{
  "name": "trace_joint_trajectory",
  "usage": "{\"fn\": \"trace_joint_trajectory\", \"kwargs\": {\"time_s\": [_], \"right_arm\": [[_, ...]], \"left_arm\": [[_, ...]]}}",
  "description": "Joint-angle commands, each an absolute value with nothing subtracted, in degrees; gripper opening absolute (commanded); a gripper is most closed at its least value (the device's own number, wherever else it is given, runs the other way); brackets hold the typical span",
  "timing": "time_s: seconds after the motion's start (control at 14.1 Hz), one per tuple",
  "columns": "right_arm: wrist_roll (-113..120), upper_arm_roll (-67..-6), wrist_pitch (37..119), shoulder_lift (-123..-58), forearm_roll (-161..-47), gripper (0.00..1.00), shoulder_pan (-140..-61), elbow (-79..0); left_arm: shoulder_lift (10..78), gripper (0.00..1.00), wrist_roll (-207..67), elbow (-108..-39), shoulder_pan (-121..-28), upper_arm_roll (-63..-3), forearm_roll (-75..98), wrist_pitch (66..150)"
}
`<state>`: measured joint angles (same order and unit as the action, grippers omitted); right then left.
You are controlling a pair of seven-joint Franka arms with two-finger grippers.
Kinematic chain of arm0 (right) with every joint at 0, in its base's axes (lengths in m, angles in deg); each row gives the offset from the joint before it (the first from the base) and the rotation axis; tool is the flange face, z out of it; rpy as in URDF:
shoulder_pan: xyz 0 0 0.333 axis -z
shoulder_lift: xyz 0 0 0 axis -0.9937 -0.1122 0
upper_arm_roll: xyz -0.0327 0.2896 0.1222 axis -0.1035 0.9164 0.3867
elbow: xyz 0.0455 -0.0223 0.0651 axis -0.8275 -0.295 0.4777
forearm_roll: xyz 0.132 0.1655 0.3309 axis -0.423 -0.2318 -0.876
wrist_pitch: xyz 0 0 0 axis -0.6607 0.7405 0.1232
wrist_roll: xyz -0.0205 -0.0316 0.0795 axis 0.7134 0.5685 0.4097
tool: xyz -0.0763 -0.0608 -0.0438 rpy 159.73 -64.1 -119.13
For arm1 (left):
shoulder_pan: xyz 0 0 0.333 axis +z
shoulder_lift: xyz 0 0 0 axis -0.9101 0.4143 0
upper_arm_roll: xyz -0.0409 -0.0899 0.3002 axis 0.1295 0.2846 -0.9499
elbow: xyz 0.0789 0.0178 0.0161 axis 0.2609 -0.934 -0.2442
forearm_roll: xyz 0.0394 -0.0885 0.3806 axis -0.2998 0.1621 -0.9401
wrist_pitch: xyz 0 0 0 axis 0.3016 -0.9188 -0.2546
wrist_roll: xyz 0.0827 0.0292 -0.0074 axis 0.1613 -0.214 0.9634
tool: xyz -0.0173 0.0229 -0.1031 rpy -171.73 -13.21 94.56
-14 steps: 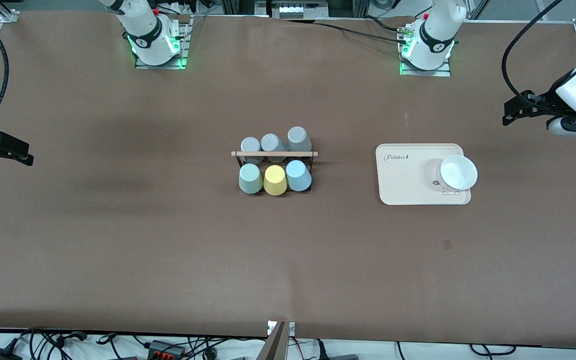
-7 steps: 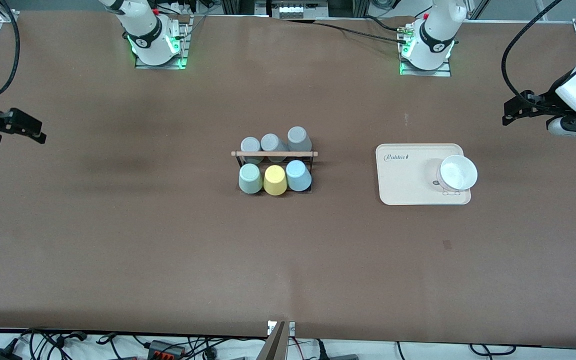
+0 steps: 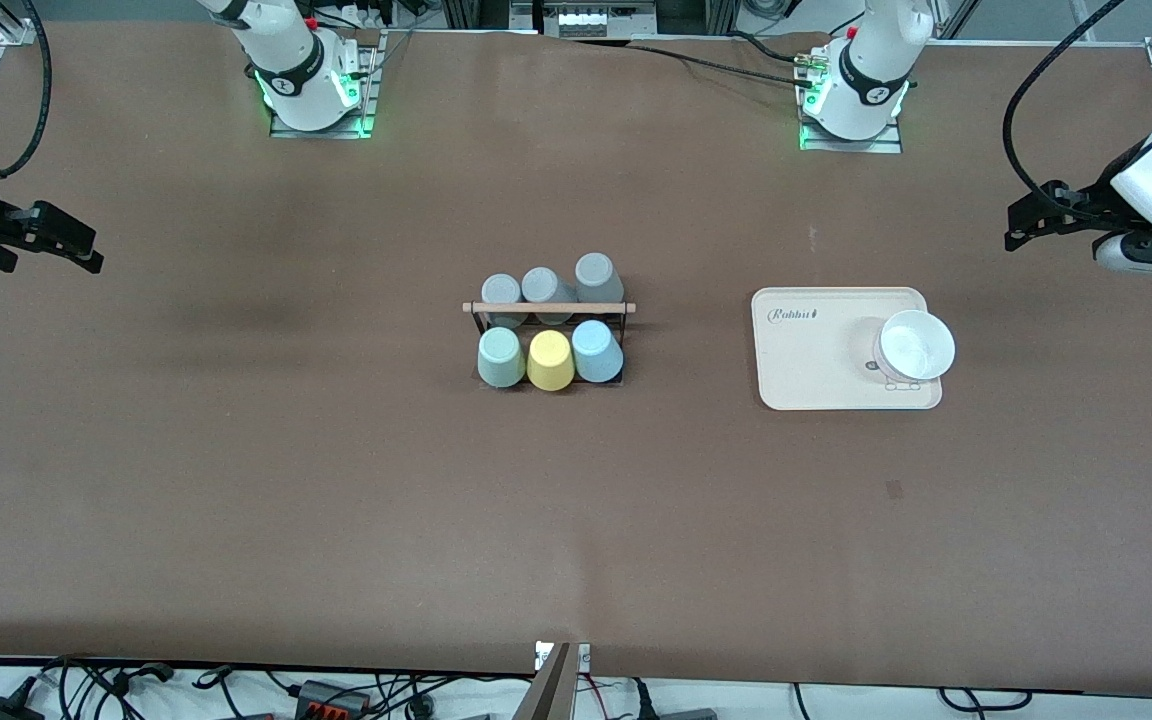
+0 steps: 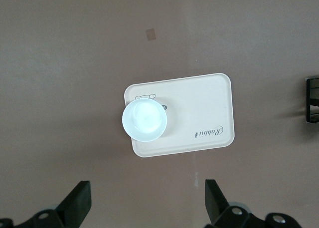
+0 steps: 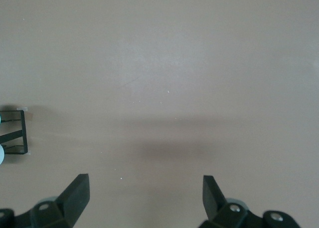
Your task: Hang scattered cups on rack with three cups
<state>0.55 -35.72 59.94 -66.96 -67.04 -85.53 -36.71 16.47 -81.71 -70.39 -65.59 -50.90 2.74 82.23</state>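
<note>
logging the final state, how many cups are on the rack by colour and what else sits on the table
grey cups: 3
mint green cup: 1
yellow cup: 1
light blue cup: 1
rack: 1
beige tray: 1
white bowl: 1
Total: 9

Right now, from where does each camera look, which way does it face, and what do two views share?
Front view: high across the table, facing the arm bases; shows the rack, beige tray, the right claw and the left claw.
Left wrist view: looks down over the tray and white bowl; its open fingers show.
Right wrist view: looks down on bare table; its open fingers show.
Shared: both wrist views catch the rack's edge.
</note>
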Motion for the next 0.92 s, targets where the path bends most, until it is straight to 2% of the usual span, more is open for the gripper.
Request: {"fn": "trace_joint_trajectory", "kwargs": {"time_s": [0.0, 0.28, 0.5, 0.85], "right_arm": [[-0.29, -35.5, 60.5, -66.64, -67.4, 1.0, -85.49, -37.34], [-0.29, -35.5, 60.76, -66.55, -67.31, 1.0, -84.88, -37.34], [-0.29, -30.77, 61.03, -66.37, -68.36, 1.0, -79.96, -37.34], [-0.21, -30.76, 60.59, -65.93, -68.01, 1.0, -80.04, -37.61]], "left_arm": [[16.29, 1.0, -82.07, -69.73, -65.44, -50.57, 2.3, 81.33], [16.29, 1.0, -82.07, -69.73, -65.35, -50.57, 2.3, 81.24], [16.29, 1.0, -82.07, -69.73, -65.35, -50.57, 2.3, 81.24], [16.29, 1.0, -82.07, -69.73, -65.26, -50.57, 2.3, 81.33]]}}
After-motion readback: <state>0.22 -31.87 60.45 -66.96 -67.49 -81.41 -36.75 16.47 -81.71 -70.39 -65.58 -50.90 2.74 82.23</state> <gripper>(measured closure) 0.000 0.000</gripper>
